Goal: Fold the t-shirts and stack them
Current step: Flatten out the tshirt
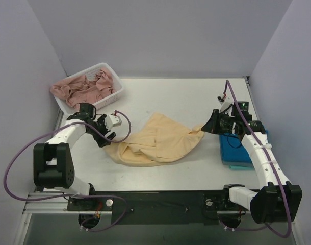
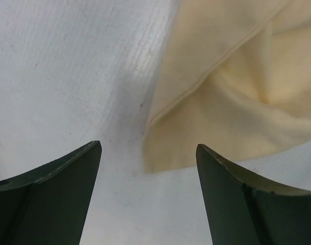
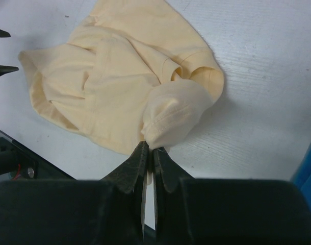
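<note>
The yellow shirt (image 1: 158, 143) lies crumpled in a loose heap on the white counter (image 1: 171, 97), roughly midway between the two arms, and is not folded. Its right end is drawn out into a point, and the right fingers (image 1: 210, 125) are clamped on that point. In the right wrist view these fingers (image 3: 136, 162) are pressed together with a bunched, rounded fold of the shirt (image 3: 120, 81) caught at their tips. A hemmed edge curls just behind that fold, and the rest of the cloth spreads over the counter in soft creases.

The left fingers (image 1: 103, 137) sit at the shirt's left edge, low over the counter. The left wrist view shows the fingers (image 2: 58, 176) wide apart and holding nothing. A hemmed corner of the shirt (image 2: 232, 102) lies ahead of them, nearer the right-hand one, with bare counter (image 2: 69, 66) before the other.

The blue shirt (image 1: 236, 152) lies as a folded rectangle to the right of the yellow shirt, apart from it and partly under the right arm. Beyond the yellow shirt's left side, a white basket (image 1: 112, 97) holds rumpled pink clothes (image 1: 84, 88).
</note>
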{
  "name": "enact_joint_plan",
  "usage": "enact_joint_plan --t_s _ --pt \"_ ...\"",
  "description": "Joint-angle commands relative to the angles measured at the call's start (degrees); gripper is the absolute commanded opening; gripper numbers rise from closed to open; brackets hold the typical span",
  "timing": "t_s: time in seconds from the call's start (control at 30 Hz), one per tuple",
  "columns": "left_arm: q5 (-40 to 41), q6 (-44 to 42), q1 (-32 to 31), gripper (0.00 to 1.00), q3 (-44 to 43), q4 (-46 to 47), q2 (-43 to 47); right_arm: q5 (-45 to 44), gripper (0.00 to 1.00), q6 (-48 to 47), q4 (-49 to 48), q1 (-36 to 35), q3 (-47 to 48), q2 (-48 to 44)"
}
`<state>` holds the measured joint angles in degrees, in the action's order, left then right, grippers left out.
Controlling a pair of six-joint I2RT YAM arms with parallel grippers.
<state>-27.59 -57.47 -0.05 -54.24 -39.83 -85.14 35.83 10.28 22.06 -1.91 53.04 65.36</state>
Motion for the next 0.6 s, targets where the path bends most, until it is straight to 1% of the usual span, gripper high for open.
enact_joint_plan --t_s 0.0,0.1,0.17,0.2,0.23,0.27,0.3,0.37,0.4,0.47,0.5,0.53,0.57 --pt "4.48 -0.01 -2.66 0.85 0.44 11.60 -2.75 0.99 0.00 -0.53 -1.14 0.15 2.77 -0.06" --pt "3.78 -0.97 -3.98 0.84 1.06 11.62 -4.24 0.90 0.00 -0.61 -0.97 0.15 2.95 0.03" --pt "4.30 -1.67 -5.22 0.81 1.33 10.66 -5.91 0.47 0.00 -0.53 -0.97 0.15 3.30 0.03" --pt "4.91 -2.11 -6.00 0.74 1.68 10.83 -6.61 0.38 0.00 -0.44 -0.97 0.24 3.56 0.11" --pt "6.40 -1.86 -6.18 0.62 2.46 11.61 -6.70 0.38 0.00 -0.35 -0.97 0.42 3.83 0.12" --pt "6.67 -1.85 -6.36 0.54 2.91 12.93 -6.18 0.38 0.00 -0.18 -0.97 0.68 4.44 0.12" --pt "6.33 -2.20 -6.27 0.31 3.26 13.37 -5.74 0.38 0.00 -0.18 -0.97 0.77 4.88 0.12" --pt "7.63 -1.25 -6.36 0.00 2.48 14.17 -4.42 0.46 0.00 0.35 -1.23 1.30 6.63 0.29" --pt "9.47 -0.11 -6.27 0.00 1.43 14.87 -4.16 0.64 0.00 0.87 -1.32 1.73 8.64 0.90" --pt "13.07 3.85 -5.66 0.00 -3.66 14.43 -4.15 1.08 0.00 2.10 -2.02 1.65 12.86 2.48" --pt "14.05 7.08 -5.14 0.00 -8.47 14.43 -3.89 1.51 0.00 2.63 -2.46 3.39 16.88 4.05" --pt "15.63 8.68 -4.70 0.00 -11.04 14.26 -3.63 1.69 0.00 3.94 -2.81 4.19 18.93 5.11" --pt "16.42 11.13 -3.91 0.00 -17.33 13.56 -3.10 2.30 0.00 4.65 -3.69 4.55 23.82 7.13"
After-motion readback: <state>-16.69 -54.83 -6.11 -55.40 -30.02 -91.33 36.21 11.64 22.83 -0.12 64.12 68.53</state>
